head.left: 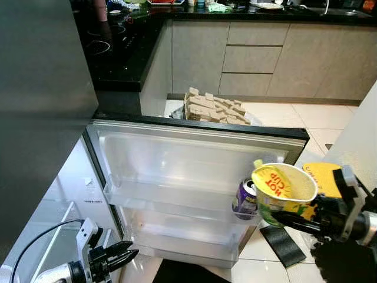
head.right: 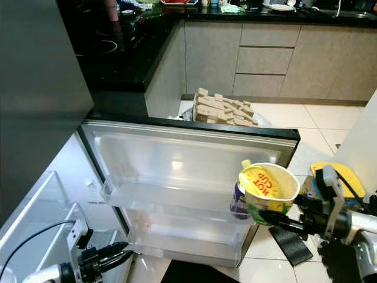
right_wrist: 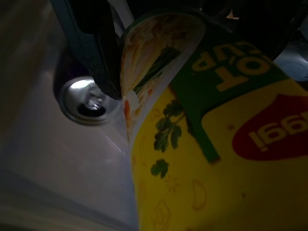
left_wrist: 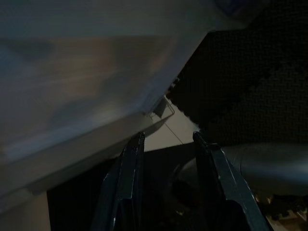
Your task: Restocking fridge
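Note:
A yellow and green instant noodle cup [head.left: 284, 190] hangs tilted at the right end of the open fridge door [head.left: 177, 150]. My right gripper [head.left: 281, 205] is shut on it, and one black finger [right_wrist: 91, 48] lies along its side. Right beside the cup, a purple drink can [head.left: 245, 199] stands upright in the door shelf [head.left: 168, 200]; its silver top is the can [right_wrist: 89, 101] in the right wrist view. My left gripper [head.left: 125, 254] hangs low by the door's bottom corner, open, with nothing between its fingers [left_wrist: 132, 159].
The grey fridge body [head.left: 35, 88] rises at the left, with a glass shelf [head.left: 53, 247] below. Beyond the door stands a box of cardboard pieces [head.left: 215, 107], then a black counter [head.left: 123, 53] and beige drawers [head.left: 253, 59]. A dark mat [head.left: 283, 244] lies on the floor.

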Available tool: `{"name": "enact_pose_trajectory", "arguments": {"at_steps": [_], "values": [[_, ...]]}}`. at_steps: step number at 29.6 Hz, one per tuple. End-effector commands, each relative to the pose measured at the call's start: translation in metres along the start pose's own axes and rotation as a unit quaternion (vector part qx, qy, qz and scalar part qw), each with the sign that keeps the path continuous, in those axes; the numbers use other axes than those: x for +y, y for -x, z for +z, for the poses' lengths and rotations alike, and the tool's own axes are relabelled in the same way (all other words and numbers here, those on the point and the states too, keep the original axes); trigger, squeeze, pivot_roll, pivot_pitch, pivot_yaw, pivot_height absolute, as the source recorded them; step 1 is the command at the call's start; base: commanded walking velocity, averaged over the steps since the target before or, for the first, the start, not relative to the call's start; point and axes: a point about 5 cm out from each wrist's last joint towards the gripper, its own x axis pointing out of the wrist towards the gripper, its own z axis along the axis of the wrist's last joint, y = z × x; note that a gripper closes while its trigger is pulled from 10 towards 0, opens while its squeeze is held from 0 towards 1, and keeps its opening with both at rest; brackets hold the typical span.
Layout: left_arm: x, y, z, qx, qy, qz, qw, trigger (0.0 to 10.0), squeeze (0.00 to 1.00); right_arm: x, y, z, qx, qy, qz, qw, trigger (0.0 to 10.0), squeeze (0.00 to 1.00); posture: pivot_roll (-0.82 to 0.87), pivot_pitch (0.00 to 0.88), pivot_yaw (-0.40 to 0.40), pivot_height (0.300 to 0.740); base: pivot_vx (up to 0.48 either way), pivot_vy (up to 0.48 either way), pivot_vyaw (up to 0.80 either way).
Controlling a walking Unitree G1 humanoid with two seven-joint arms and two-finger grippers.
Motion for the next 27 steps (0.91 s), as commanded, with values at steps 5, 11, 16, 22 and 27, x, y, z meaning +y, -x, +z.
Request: {"name": "enact_pose_trajectory", "arguments": {"at_steps": [5, 11, 16, 22, 27], "values": [[0.005, 0.004, 0.020, -0.022, -0.035, -0.003, 0.999, 10.0, 0.00, 0.001, -0.030, 0.006, -0.028, 0.006, 0.012, 1.000, 10.0, 0.00, -0.07, 0.000, -0.025, 0.740, 0.000, 0.000, 0.00], [0.005, 0.004, 0.024, -0.025, -0.038, -0.009, 0.999, 10.0, 0.00, 0.005, -0.047, 0.005, -0.033, 0.010, 0.034, 0.999, 10.0, 0.00, -0.07, 0.000, -0.026, 0.740, 0.000, 0.000, 0.00], [0.004, 0.004, 0.026, -0.026, -0.038, -0.015, 0.999, 10.0, 0.00, 0.009, -0.075, 0.006, -0.054, 0.022, 0.044, 0.997, 10.0, 0.00, -0.07, 0.000, -0.023, 0.740, 0.000, 0.000, 0.00], [0.003, 0.004, 0.026, -0.024, -0.037, -0.021, 0.999, 10.0, 0.00, 0.012, -0.106, 0.003, -0.055, 0.034, 0.037, 0.997, 10.0, 0.00, -0.07, 0.000, -0.021, 0.740, 0.000, 0.000, 0.00], [0.002, 0.004, 0.026, -0.024, -0.035, -0.024, 0.999, 10.0, 0.00, 0.011, -0.125, -0.001, -0.048, 0.041, 0.018, 0.998, 10.0, 0.00, -0.07, 0.000, -0.022, 0.740, 0.000, 0.000, 0.00]]}}
